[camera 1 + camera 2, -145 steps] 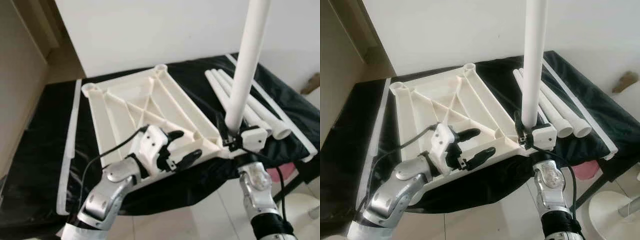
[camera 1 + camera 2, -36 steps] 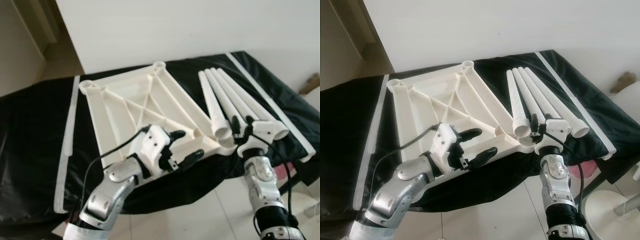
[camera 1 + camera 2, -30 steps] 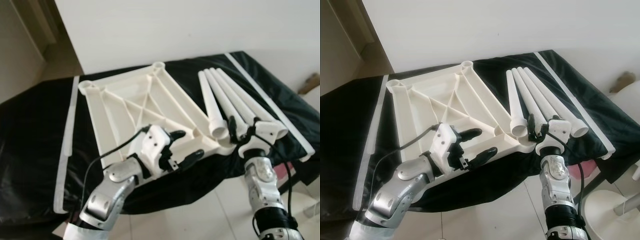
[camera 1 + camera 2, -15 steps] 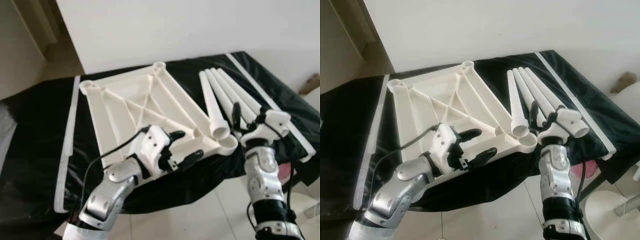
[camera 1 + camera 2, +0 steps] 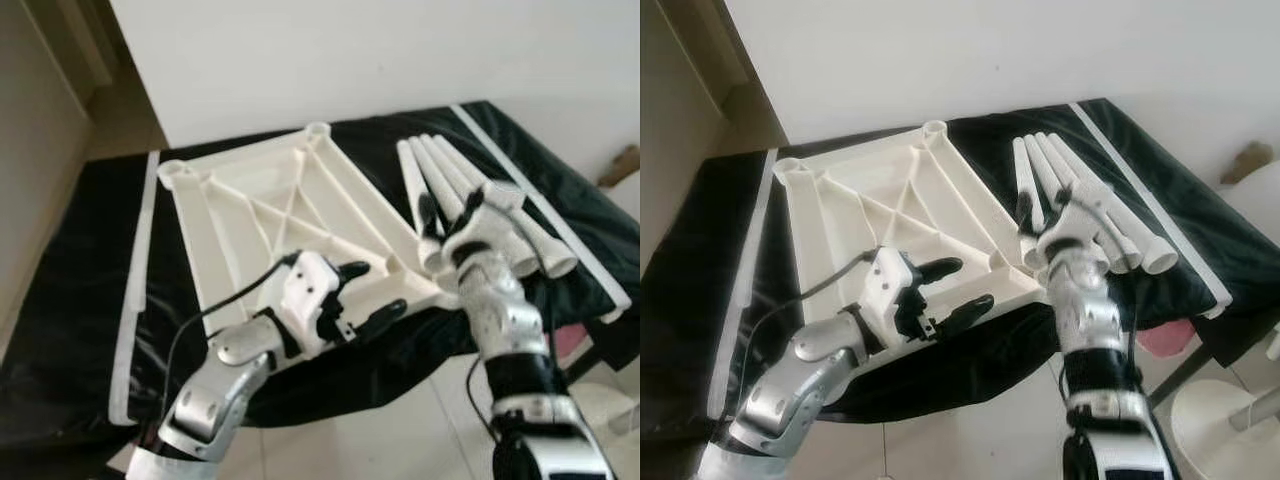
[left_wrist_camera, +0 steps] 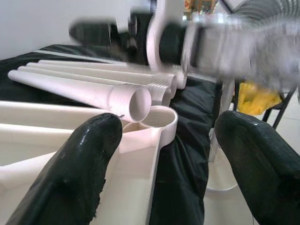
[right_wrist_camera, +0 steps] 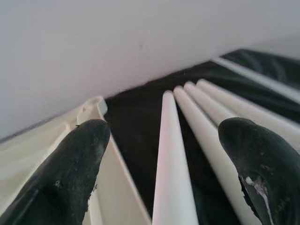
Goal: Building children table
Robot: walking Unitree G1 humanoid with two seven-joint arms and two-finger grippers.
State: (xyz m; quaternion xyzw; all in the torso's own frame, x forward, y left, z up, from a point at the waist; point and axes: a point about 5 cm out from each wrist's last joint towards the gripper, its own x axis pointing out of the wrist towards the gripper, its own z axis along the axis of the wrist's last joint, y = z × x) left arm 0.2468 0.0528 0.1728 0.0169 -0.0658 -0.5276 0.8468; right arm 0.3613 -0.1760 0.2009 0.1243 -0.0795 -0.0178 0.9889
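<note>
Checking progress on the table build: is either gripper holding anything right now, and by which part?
Nothing is held. The right gripper is open above the white legs; the left gripper is open over the tabletop.

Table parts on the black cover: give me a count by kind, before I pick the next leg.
Tabletop panel, upside down: 1
White legs, lying side by side: 4
Total: 5

Tabletop (image 5: 290,205) and legs (image 5: 470,205): smooth, matt white plastic. Cover (image 5: 80,270): glossy black sheet. Fingers (image 6: 93,150): rough, pebbled black rubber. Arms (image 5: 215,385): silver metal.
</note>
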